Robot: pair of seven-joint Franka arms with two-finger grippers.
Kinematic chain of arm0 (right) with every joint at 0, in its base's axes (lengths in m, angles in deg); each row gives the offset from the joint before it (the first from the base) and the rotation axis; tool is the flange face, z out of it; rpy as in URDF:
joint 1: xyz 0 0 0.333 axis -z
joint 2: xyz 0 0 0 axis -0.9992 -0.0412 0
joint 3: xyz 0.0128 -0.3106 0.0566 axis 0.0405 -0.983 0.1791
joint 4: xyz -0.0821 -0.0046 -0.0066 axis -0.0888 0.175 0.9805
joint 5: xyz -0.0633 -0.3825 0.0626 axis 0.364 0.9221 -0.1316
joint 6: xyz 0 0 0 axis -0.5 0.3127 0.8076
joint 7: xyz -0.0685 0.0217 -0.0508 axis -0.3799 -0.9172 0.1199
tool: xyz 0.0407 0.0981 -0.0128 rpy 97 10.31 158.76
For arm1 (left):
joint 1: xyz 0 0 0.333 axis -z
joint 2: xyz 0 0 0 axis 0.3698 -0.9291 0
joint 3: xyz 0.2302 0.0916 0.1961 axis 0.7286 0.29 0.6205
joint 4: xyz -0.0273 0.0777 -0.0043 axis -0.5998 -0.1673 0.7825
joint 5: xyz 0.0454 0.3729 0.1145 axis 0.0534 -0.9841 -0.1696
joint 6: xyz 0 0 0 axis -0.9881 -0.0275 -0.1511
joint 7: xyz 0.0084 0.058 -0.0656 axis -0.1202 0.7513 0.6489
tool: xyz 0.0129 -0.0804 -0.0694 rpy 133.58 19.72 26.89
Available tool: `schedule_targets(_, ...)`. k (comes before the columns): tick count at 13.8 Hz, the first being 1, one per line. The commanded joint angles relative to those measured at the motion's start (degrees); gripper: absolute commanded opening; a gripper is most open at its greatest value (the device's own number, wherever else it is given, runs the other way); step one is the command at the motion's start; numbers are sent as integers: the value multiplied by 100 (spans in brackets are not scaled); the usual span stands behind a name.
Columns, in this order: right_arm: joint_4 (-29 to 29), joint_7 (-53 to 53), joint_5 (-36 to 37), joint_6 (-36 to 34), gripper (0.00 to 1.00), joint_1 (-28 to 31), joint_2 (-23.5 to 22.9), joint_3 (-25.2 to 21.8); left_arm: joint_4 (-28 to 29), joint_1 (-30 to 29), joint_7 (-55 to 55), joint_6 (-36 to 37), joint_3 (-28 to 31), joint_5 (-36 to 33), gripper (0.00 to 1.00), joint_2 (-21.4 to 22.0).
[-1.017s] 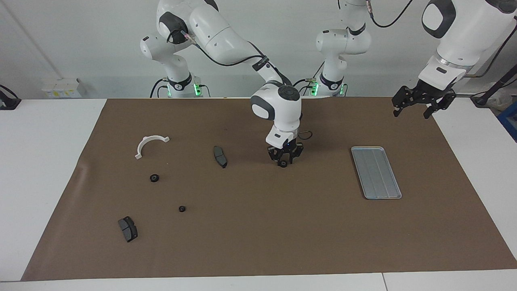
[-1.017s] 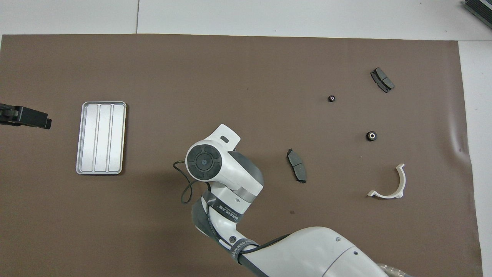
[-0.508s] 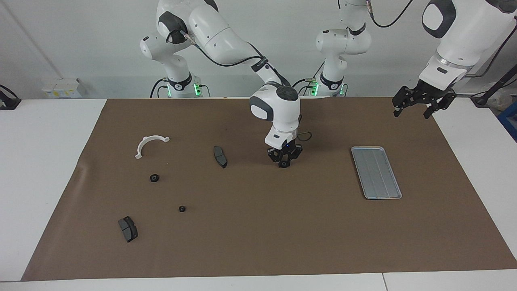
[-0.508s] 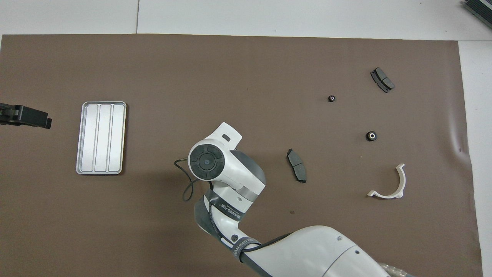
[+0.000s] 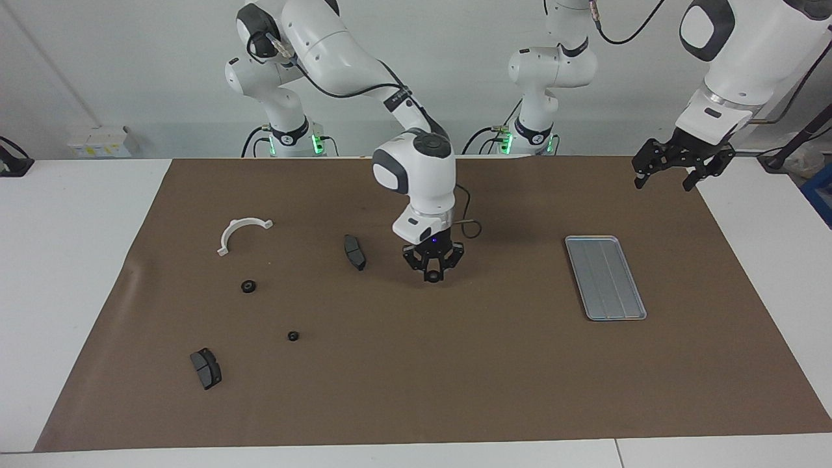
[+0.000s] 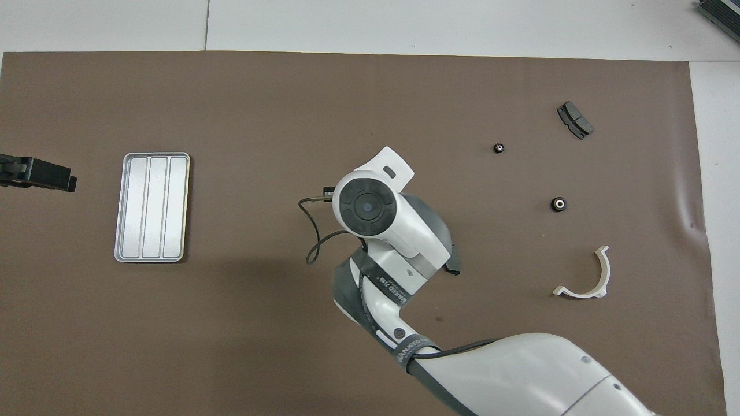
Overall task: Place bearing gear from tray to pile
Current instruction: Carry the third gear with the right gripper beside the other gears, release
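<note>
Black gear (image 5: 431, 276) in right claw (image 5: 432, 274), above mat (image 5: 455, 364)

Robotics lab: two white arms (image 5: 338, 52) at table w/ brown mat (image 5: 422, 364), bare wall.

A white table (image 5: 78, 273) carries a brown mat (image 5: 416, 364) — on it lie a tray (image 5: 605, 277), a white bracket (image 5: 239, 233), two small gears (image 5: 248, 286) and two brake pads (image 5: 354, 251).
</note>
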Motion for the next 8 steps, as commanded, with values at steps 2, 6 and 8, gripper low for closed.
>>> schedule_targets(2, -1556, 724, 88, 108, 0, 827, 1268, 96, 60, 23, 67, -65, -14, -48, 100, 74)
schedule_targets(6, -2323, 1823, 44, 108, 0, 1557, 1674, 96, 68, 32, 49, -21, -23, -48, 100, 74)
schedule_targets(8, -2551, 2411, 27, 116, 0, 1874, 1744, 105, 60, 5, 40, -21, -23, -48, 100, 83)
